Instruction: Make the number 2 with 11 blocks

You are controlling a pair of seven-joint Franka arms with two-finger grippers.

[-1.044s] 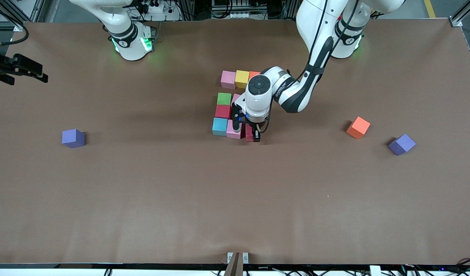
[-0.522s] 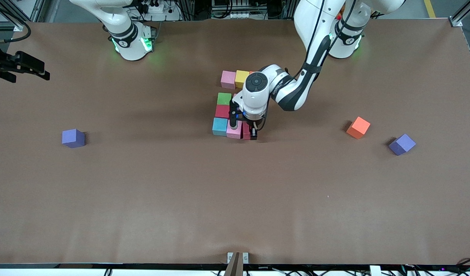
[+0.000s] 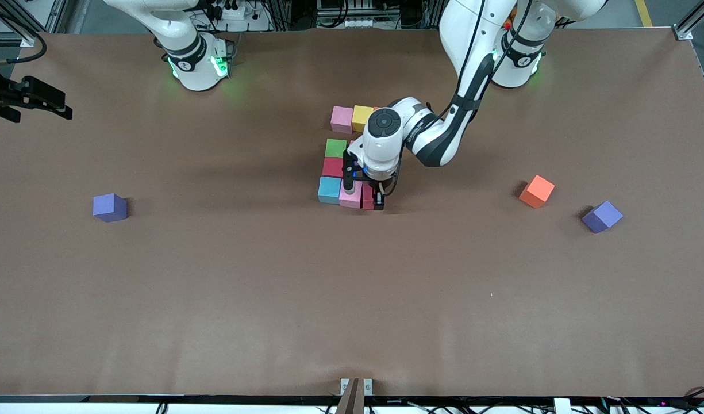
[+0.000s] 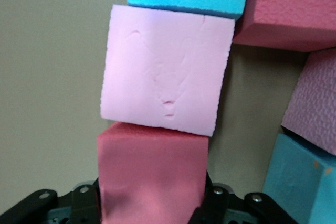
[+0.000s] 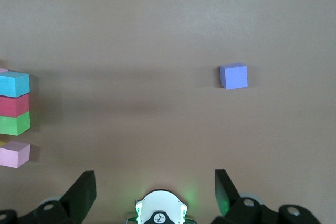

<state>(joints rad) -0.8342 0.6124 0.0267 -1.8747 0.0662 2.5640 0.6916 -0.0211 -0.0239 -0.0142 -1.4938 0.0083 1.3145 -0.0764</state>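
Note:
The blocks cluster mid-table: pink (image 3: 341, 119), yellow (image 3: 362, 118) and a sliver of orange (image 3: 377, 109) in the row nearest the robot bases, then green (image 3: 335, 148), red (image 3: 333, 167), light blue (image 3: 329, 190) and pink (image 3: 350, 194). My left gripper (image 3: 364, 195) is shut on a red block (image 3: 368, 198), held low against that pink block. In the left wrist view the held red block (image 4: 152, 171) touches the pink block (image 4: 167, 74). A loose orange block (image 3: 537, 191) lies toward the left arm's end. My right gripper (image 3: 56, 106) waits open and empty, raised at the right arm's end.
Two purple cubes lie apart from the cluster, one (image 3: 110, 207) toward the right arm's end, one (image 3: 601, 216) beside the loose orange block. The right wrist view shows a purple cube (image 5: 233, 75) and the cluster's edge (image 5: 14, 105). The left arm hides part of the cluster.
My left gripper has carried the red block toward the right arm's end until it sits against the pink block. The right gripper has barely moved.

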